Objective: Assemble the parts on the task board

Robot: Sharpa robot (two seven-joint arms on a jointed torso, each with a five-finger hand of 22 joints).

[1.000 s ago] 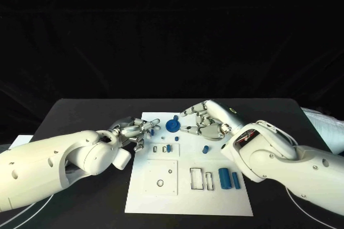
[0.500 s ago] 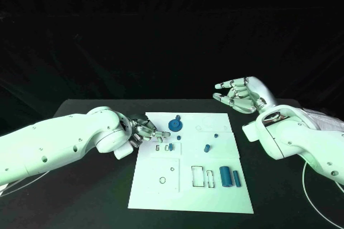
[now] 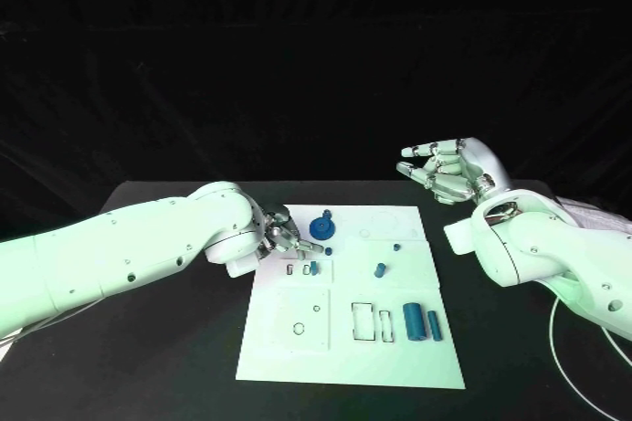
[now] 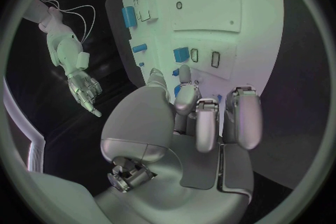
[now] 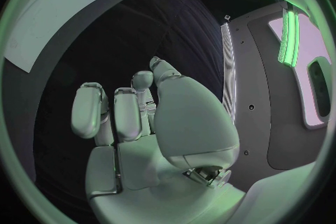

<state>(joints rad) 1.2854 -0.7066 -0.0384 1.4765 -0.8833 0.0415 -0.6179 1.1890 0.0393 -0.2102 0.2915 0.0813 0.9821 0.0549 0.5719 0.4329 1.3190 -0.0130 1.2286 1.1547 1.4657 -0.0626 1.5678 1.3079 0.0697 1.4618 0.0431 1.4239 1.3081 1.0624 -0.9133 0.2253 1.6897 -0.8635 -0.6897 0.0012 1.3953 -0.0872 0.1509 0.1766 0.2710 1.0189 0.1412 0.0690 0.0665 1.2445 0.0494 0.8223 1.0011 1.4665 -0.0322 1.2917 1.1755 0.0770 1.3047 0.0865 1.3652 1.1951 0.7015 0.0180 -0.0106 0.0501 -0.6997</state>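
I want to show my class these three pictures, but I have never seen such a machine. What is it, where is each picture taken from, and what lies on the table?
It is a robot with two white arms ending in silver hands. One picture looks down from its head; the two round ones come from cameras at each wrist. On the black table lies a white task board carrying small blue parts, among them a gear and a cylinder. The left hand reaches over the board's edge near the gear; whether it holds anything is unclear. The right hand is raised off the board, holding nothing.
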